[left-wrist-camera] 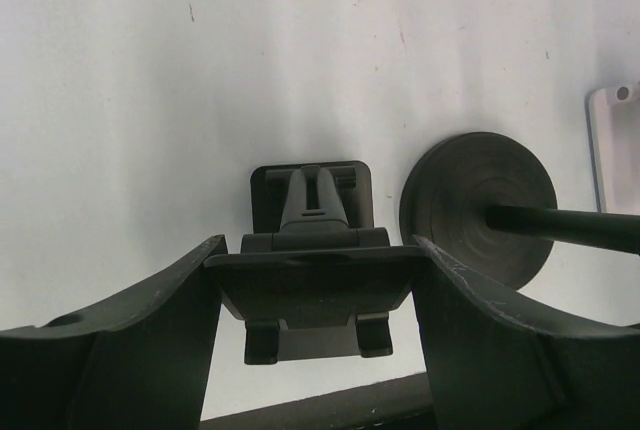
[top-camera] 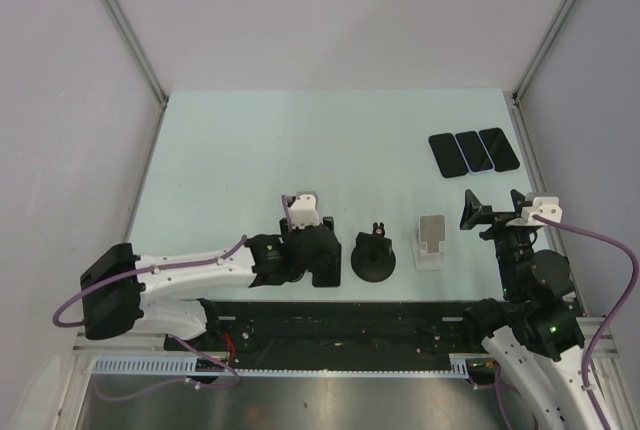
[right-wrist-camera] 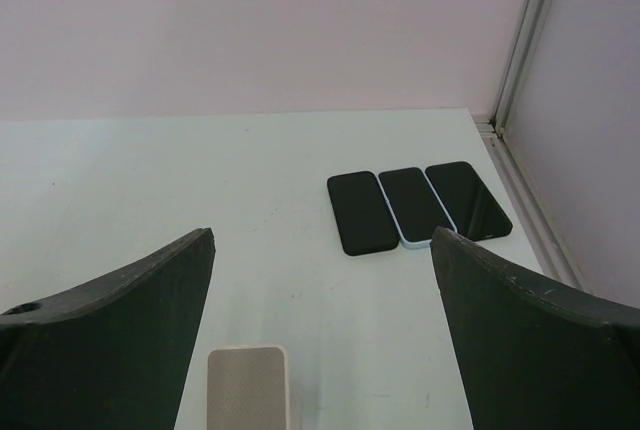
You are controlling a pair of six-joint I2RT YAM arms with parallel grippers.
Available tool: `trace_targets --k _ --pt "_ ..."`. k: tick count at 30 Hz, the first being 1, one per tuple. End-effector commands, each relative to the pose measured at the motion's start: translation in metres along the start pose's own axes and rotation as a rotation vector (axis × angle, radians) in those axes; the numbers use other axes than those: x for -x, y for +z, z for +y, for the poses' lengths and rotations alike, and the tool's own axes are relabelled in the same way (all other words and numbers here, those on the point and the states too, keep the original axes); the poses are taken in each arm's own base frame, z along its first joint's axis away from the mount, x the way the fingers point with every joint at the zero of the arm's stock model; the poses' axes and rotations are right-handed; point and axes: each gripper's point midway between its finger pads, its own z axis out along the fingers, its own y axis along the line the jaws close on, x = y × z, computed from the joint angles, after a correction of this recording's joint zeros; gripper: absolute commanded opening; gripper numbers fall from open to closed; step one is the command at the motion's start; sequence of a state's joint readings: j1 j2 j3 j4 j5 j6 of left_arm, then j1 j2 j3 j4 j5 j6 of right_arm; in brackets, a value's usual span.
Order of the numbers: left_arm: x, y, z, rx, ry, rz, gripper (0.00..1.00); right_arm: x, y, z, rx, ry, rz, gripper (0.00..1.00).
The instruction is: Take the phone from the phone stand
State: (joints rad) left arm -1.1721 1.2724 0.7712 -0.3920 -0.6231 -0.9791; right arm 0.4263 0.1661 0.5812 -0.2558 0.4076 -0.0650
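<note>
Overhead view, left to right.

1. Left gripper (left-wrist-camera: 318, 250), lower centre-left of the frame: clenched on a black phone stand (left-wrist-camera: 312, 285). In its wrist view each finger presses on one side edge of the stand's flat support plate. The plate has two small hooks at its lower edge. The stand's square foot sits on the table (top-camera: 250, 150), showing just above the plate in that view.

2. Round black stand (top-camera: 372, 255), lower centre: a disc base with a short post. It stands on the table just right of the left gripper and is not touching it. In the left wrist view it sits right of the held stand, with the right finger crossing in front of its lower edge.

3. White stand (top-camera: 432, 240), right of centre: upright on the table, with a grey face. It is near the round stand and apart from it. In the right wrist view its top edge shows at the bottom of the frame, between the two fingers.

4. Right gripper (top-camera: 492, 212), lower right: released, jaws spread wide, nothing between them. It hangs just right of the white stand without contact.

5. Three phones (top-camera: 470, 152), upper right part of the table: they lie flat, screens up, side by side in a tight row. The middle one has a pale blue rim. They are well apart from all three stands and from both grippers.
</note>
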Motion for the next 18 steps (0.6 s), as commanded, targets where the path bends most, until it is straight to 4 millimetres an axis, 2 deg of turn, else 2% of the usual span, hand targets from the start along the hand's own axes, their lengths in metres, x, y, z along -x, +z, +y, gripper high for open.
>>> trace_targets --k 1,8,18 --pt "0.0106 0.0008 0.0039 0.063 0.034 -0.045 0.24 0.0054 0.003 -0.0015 -0.015 -0.001 -0.022 0.95" --pt "0.0073 0.0007 0.0072 0.106 0.073 -0.033 0.25 0.0054 0.0033 -0.0017 -0.016 -0.002 -0.022 0.95" --pt "0.0116 0.0002 0.0124 0.136 0.099 -0.046 0.36 0.0057 0.003 -0.0013 -0.013 0.0 -0.025 0.95"
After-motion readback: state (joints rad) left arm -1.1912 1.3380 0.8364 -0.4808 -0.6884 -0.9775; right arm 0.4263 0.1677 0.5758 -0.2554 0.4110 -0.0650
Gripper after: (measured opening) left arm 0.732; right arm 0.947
